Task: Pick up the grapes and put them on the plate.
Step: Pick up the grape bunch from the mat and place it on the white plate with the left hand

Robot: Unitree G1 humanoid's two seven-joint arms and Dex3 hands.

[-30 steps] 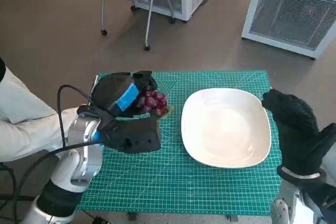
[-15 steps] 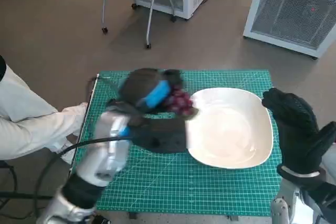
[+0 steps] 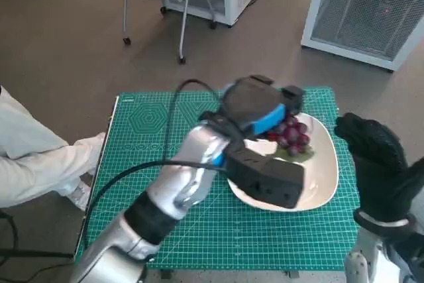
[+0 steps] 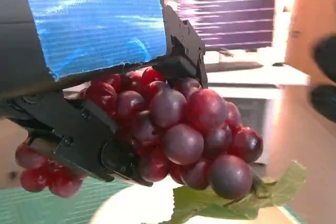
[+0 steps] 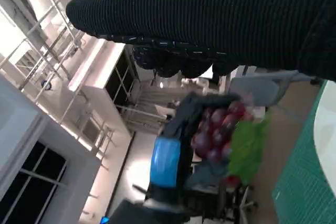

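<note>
The left robot hand (image 3: 255,107) is black, with a wide strip of bright blue tape across its back, and in the left wrist view its black fingers (image 4: 79,140) show small round screws in flat plastic parts. Its forearm (image 3: 189,180) is a smooth silver-grey shell that becomes a black ribbed sleeve lower down, with a thin black cable (image 3: 132,177) that loops beside it and a boxy black module (image 3: 268,177) at the wrist. The right robot hand (image 3: 374,164) wears a black knitted glove with a fine ribbed texture, above a pale band at the wrist.
</note>
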